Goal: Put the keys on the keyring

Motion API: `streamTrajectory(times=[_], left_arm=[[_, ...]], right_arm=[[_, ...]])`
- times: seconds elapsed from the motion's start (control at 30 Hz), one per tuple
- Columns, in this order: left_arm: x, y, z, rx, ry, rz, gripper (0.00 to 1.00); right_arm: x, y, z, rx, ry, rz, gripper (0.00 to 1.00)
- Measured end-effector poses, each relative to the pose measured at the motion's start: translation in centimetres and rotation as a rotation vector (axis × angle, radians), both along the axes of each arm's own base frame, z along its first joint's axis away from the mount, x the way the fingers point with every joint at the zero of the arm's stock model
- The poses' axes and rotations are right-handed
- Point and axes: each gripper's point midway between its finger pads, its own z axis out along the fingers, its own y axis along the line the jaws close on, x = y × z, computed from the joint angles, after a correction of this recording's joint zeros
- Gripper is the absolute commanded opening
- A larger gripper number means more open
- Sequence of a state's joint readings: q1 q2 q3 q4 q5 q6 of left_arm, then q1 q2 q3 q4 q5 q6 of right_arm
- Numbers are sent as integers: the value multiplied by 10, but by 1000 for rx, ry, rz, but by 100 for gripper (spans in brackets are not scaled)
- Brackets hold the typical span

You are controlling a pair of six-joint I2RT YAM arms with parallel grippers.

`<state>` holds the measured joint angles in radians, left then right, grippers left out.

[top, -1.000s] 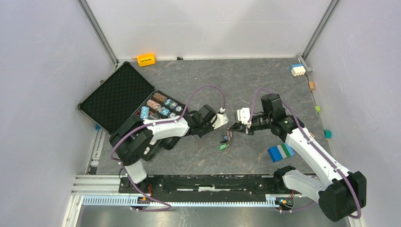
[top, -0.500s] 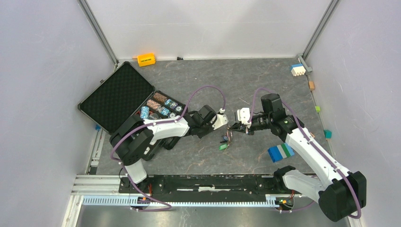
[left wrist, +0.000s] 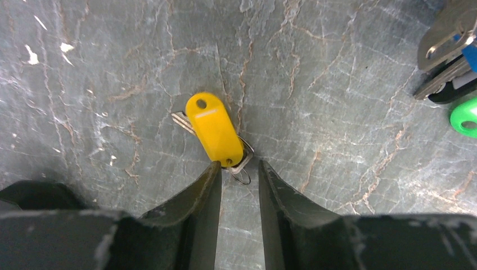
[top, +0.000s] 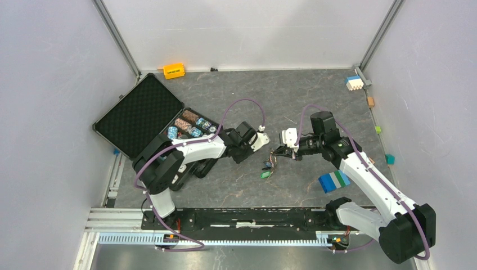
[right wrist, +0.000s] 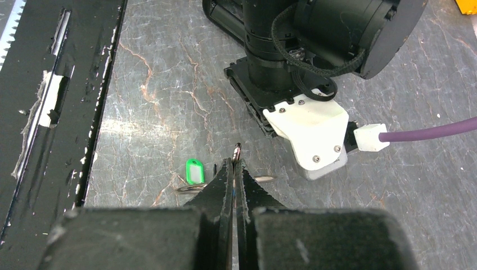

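Observation:
A silver key with a yellow tag (left wrist: 214, 129) lies flat on the table, a small wire ring (left wrist: 241, 175) at its near end. My left gripper (left wrist: 239, 167) is open a narrow way just above it, with the small ring between its tips. My right gripper (right wrist: 236, 164) is shut on a thin metal key (right wrist: 237, 151) of a bunch. The bunch's large keyring (right wrist: 194, 189) shows on both sides of the fingers, with a green tag (right wrist: 194, 170) beside it. From above, the bunch (top: 271, 163) hangs below the right gripper (top: 277, 153), just right of the left gripper (top: 260, 142).
An open black case (top: 140, 115) with poker chips stands at the left. A blue-green-white brick stack (top: 334, 181) lies by the right arm. An orange-yellow block (top: 174, 70) and small bricks (top: 354, 83) lie at the back. A black rail (right wrist: 62, 101) runs along the near edge.

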<state>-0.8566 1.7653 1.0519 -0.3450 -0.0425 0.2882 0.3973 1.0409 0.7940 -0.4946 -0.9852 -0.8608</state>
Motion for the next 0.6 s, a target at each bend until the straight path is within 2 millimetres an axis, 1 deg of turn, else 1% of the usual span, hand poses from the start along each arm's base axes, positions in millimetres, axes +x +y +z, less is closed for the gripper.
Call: streamTrajectory(times=[0.17, 0.5, 0.6], left_arm=[[1, 0, -2, -6, 20, 7, 28], [1, 2, -2, -1, 28, 14, 11], [1, 2, -2, -1, 28, 13, 5]], right_arm=[[0, 0, -1, -1, 2, 0, 0], [0, 0, -1, -2, 4, -1, 0], [0, 0, -1, -2, 4, -1, 0]])
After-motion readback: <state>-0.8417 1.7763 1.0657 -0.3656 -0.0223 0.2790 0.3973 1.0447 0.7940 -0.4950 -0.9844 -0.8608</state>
